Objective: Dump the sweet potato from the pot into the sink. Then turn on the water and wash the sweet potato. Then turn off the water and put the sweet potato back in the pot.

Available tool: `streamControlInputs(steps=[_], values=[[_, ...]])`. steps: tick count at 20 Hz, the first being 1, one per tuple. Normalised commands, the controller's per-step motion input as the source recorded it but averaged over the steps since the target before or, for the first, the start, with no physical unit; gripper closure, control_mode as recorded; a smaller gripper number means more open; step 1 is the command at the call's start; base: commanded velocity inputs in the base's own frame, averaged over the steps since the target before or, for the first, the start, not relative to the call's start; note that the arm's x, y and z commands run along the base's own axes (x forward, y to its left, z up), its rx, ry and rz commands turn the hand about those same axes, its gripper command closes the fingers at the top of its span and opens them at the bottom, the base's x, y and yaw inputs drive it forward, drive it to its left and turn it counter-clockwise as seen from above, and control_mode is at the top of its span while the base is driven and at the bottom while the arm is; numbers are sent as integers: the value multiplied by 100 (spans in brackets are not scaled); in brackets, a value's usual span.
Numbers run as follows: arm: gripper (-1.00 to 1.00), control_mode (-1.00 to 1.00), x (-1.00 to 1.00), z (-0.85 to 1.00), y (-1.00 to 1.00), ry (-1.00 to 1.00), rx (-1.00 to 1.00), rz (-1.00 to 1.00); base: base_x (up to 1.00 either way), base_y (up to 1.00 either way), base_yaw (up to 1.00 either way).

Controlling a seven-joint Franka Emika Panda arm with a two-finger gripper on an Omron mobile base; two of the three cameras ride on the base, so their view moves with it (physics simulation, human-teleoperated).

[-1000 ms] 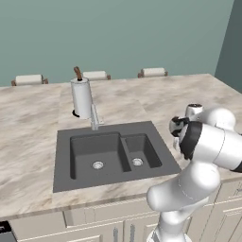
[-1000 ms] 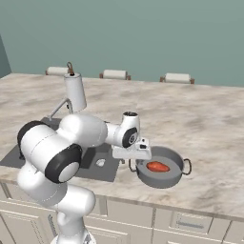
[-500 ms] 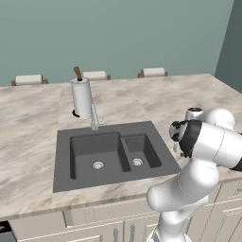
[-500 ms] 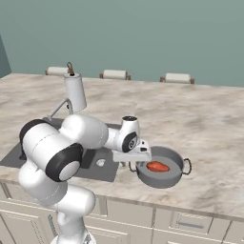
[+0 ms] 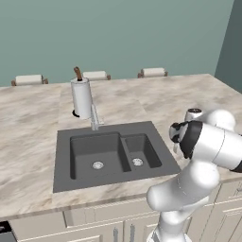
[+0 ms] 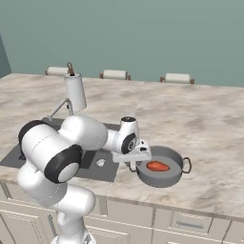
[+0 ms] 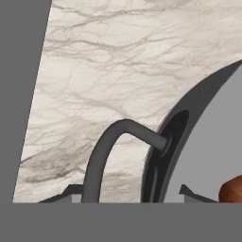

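The grey pot [image 6: 164, 179] stands on the marble counter to the right of the sink [image 5: 64, 179]. The orange-brown sweet potato [image 6: 157, 166] lies inside it, and its end shows at the edge of the hand view as sweet potato [image 7: 232, 190]. My gripper [image 6: 135, 165] points down at the pot's left side. In the hand view the gripper [image 7: 128, 193] straddles the loop handle [image 7: 105, 149] and the pot's wall [image 7: 208, 137], one tip outside and one inside. A gap still shows at the inner tip. The faucet [image 5: 94, 116] stands behind the sink, with no stream visible.
A white paper-towel roll [image 5: 81, 97] stands behind the faucet. Three chair backs [image 6: 114, 74] line the counter's far edge. The counter's front edge [image 6: 190, 202] runs just below the pot. Bare marble stretches behind and to the right of the pot.
The gripper has come lower onto the pot's left handle, and its fingers have drawn closer together. The pot and the sweet potato have not moved.
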Motion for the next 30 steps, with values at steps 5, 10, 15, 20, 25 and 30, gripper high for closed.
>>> streamControlInputs(steps=[5, 10, 15, 20, 25, 30], values=[[100, -100, -33, 24, 19, 0, 10, 2, 0, 0, 0], [100, -100, -21, 72, 54, 7, 14, 5, 0, 0, 0], [100, -100, -1, 75, 64, 11, 11, 11, 0, 0, 0], [100, -100, 0, 63, 64, 9, 7, 14, 0, 0, 0], [100, -100, 0, 53, 65, 8, 3, 13, 0, 0, 0], [100, -100, -4, 41, 65, 10, 3, 14, 0, 0, 0]])
